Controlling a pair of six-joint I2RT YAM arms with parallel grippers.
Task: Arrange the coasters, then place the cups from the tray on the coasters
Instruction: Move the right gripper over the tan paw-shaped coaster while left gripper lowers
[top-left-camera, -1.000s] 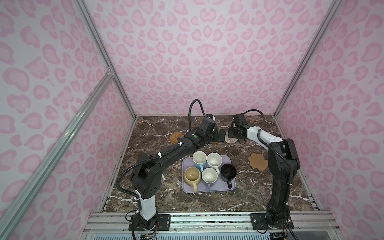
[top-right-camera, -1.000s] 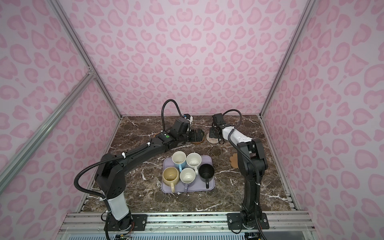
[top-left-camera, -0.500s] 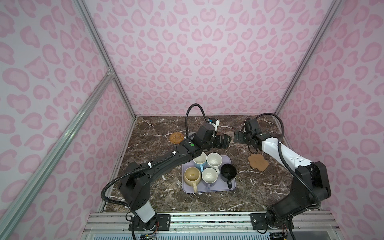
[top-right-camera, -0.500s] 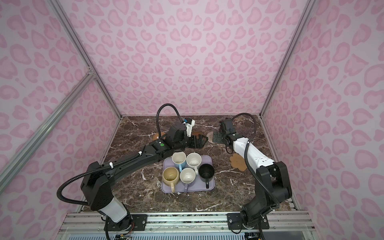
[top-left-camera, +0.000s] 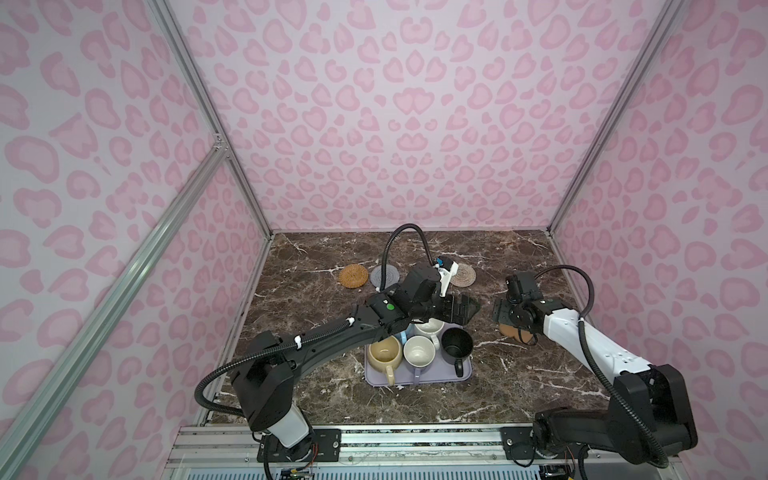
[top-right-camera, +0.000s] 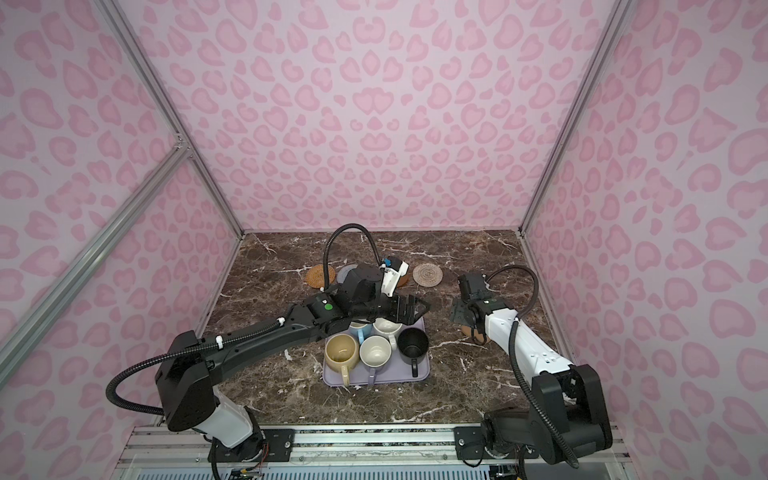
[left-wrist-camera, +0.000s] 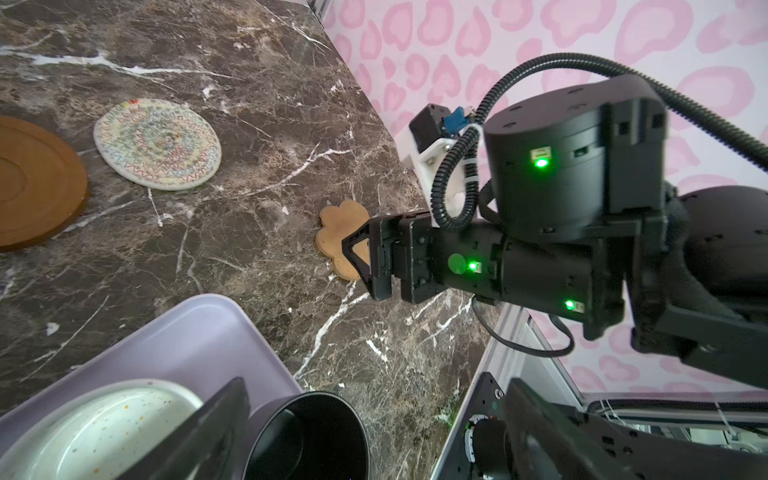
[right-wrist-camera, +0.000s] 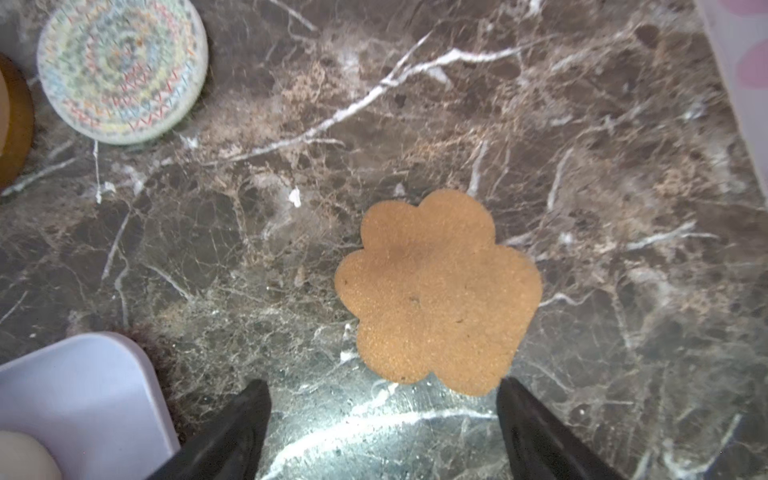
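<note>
Right jaws have swung away from the back row, where a second ago they stood at the beige coaster (top-left-camera: 462, 275). They now sit over the paw-shaped coaster (right-wrist-camera: 436, 291). Beige coaster lies free and flat on the desk (top-left-camera: 316, 299). Left jaws have also drawn back from that row, to above the far end of the tray (top-left-camera: 415, 378).

Right jaws: spread wide, empty, tips just short of the paw's near edge. They do not touch the desk.

Left jaws: wide apart, empty, hanging over the speckled cup (left-wrist-camera: 108, 428) and black cup (left-wrist-camera: 303, 436). They appear to touch neither.

Outward: orange coaster (top-left-camera: 353, 275), grey-blue coaster (top-left-camera: 385, 275), brown coaster (left-wrist-camera: 33, 183) and the beige one form a line along the back. Paw lies well apart from that line, right of the tray. Five cups sit on the tray, yellow cup (top-left-camera: 384, 353) at the front.

Judgement: four mats are placed and the paw is likely next to join the line. Cup moves have not begun.
</note>
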